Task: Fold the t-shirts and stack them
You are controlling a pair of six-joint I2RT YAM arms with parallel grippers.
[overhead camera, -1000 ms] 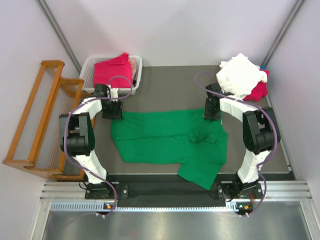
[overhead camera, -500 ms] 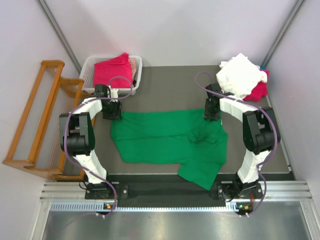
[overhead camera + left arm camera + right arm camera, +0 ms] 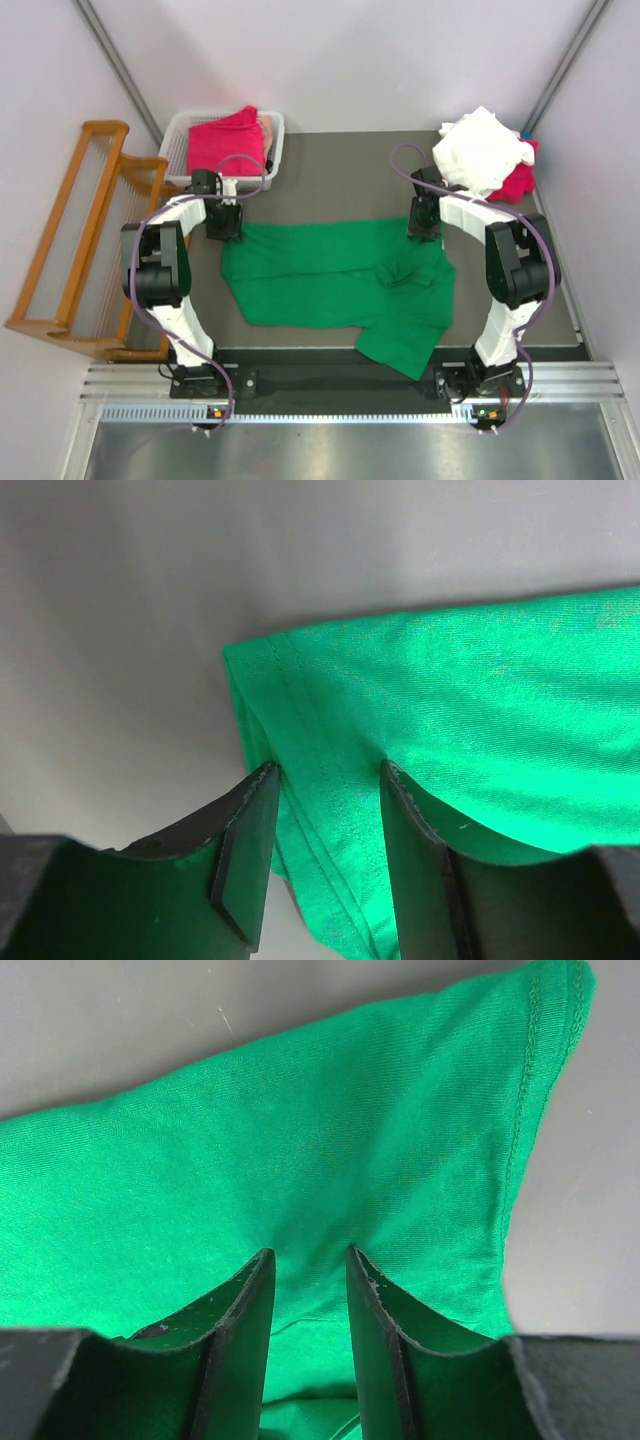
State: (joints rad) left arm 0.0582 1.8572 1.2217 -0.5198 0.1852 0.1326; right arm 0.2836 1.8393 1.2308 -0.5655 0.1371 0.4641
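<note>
1. The green t-shirt (image 3: pixel 330 275) lies spread and unfolded at the middle of the worktop (image 3: pixel 340 180).
2. The left claw (image 3: pixel 328 770) stands spread astride its far-left hem; the right claw (image 3: pixel 308 1255) stands open near its far-right corner.
3. The other t-shirts (image 3: pixel 480 150) lie heaped at the far corners, so I judge all the folding is left.

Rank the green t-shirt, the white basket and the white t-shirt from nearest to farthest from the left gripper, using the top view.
1. green t-shirt: its corner lies right at the left gripper.
2. white basket: just beyond the gripper, far left.
3. white t-shirt: far right corner.
</note>
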